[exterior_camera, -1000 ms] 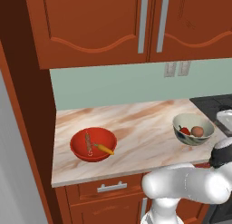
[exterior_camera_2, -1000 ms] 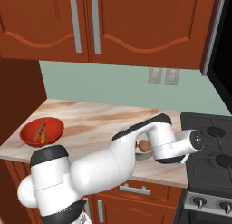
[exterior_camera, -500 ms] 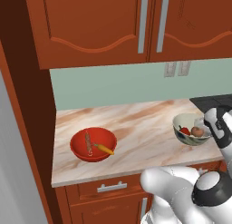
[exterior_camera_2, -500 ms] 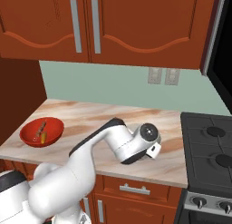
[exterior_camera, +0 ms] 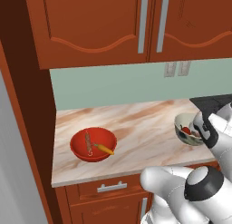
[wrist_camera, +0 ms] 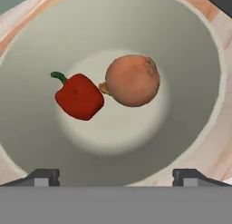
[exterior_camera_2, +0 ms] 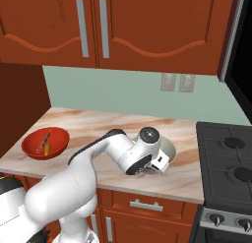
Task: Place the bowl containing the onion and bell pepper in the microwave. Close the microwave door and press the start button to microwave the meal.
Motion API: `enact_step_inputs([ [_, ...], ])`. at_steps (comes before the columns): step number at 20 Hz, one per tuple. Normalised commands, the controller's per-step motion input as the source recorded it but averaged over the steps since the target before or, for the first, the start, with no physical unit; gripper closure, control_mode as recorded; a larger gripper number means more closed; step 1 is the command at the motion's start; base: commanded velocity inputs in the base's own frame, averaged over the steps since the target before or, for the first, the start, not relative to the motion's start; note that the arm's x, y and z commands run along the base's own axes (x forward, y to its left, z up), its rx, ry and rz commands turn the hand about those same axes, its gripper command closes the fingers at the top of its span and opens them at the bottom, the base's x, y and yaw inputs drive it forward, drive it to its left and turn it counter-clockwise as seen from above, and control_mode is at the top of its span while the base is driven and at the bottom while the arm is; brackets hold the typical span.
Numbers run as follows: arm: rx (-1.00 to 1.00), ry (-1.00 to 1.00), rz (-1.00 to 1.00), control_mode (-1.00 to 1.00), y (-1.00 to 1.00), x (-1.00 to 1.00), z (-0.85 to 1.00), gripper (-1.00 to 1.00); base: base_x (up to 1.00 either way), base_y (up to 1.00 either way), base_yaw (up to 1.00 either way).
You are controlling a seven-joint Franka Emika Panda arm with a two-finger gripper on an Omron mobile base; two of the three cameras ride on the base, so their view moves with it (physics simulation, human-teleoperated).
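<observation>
End effector, jaws wide & empty, hangs over the bowl on the marble table, w/ onion touching pepper inside. Bowl sits at table's right end, just beside the stove. Red bowl well apart at left; cupboards beyond.

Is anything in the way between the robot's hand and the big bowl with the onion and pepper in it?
No. The open gripper looks straight down into the bowl, with only the onion and bell pepper inside it.
</observation>
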Motion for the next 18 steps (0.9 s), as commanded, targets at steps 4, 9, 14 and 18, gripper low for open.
enact_step_inputs([
  [4, 0.00, 0.08, -0.08, -1.00, -0.37, 0.00, 0.00, -1.00, 0.00, 0.00, 0.00],
  [9, 0.07, 0.00, -0.11, -1.00, -0.35, 0.00, 0.00, -1.00, 0.00, 0.00, 0.00],
  [14, 0.06, -0.04, -0.08, -1.00, -0.02, 0.00, 0.01, -1.00, 0.00, 0.00, 0.00],
  [18, 0.00, 0.00, -0.04, -1.00, 0.04, 0.00, 0.00, -1.00, 0.00, 0.00, 0.00],
])
